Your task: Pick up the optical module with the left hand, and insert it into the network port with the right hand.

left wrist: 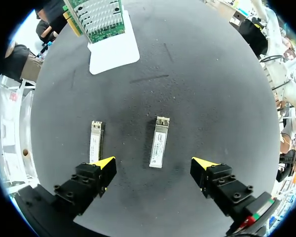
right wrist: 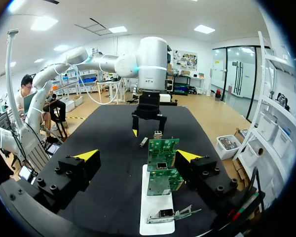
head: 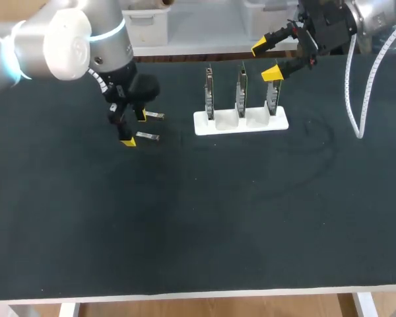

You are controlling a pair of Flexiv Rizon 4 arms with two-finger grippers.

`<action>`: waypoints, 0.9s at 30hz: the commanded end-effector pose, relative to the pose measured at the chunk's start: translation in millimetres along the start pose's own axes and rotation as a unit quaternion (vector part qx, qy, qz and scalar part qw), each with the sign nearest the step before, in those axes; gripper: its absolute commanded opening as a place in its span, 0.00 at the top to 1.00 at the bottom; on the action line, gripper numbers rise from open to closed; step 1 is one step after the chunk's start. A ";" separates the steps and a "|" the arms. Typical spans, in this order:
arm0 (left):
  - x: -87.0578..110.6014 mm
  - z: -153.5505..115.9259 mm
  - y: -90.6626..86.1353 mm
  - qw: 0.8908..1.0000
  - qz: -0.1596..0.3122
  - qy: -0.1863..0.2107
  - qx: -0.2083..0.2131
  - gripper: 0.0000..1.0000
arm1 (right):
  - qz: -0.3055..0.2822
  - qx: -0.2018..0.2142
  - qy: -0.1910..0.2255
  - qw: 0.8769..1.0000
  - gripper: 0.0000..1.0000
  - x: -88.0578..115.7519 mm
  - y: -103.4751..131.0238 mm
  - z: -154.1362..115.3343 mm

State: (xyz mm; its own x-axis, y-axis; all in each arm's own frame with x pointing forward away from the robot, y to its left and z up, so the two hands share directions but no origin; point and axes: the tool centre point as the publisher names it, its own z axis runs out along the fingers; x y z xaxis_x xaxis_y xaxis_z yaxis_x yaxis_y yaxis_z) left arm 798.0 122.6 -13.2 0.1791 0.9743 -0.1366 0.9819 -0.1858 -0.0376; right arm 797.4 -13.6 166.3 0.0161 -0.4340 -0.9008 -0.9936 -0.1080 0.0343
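Black matting covers the table [head: 198, 218], where a white stand [head: 201, 124] holds three network cards [head: 241, 89] upright near the far edge. Above the mat to the stand's left, the left gripper [left wrist: 153, 163] hovers with its fingers spread wide; one optical module [left wrist: 159, 142] lies flat between them, clear of both, and a second module [left wrist: 95, 142] lies just ahead of one fingertip. Over the stand's right end hangs the right gripper [head: 266, 59], its fingers likewise spread apart.
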 end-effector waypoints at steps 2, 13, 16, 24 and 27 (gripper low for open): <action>0.6 -0.3 -0.9 1.000 0.002 0.000 -0.001 0.00 | 0.000 -0.001 0.000 1.000 0.00 -0.1 -0.8 -0.1; 0.6 -0.3 -0.9 1.000 0.002 0.000 -0.001 0.00 | 0.000 -0.001 0.000 1.000 0.00 -0.1 -0.8 -0.1; 1.2 0.1 0.1 1.000 0.005 0.007 0.000 0.00 | 0.000 -0.001 0.000 1.000 0.00 -0.1 -0.8 -0.1; 3.9 -4.0 9.1 1.000 0.011 0.029 -0.003 0.00 | 0.000 -0.001 0.000 1.000 0.00 -0.1 -0.8 -0.1; 4.5 -5.8 11.2 0.999 0.014 0.042 -0.005 0.00 | 0.000 -0.001 0.000 1.000 0.00 -0.1 -0.8 -0.1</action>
State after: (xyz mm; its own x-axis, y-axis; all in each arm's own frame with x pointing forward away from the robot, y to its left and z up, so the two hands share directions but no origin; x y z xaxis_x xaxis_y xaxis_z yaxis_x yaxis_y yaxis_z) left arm 805.7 130.0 -10.7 0.2099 0.9754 -0.0674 0.9773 -0.2112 -0.0137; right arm 797.4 -13.7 166.3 0.0161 -0.4340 -0.9008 -0.9936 -0.1080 0.0343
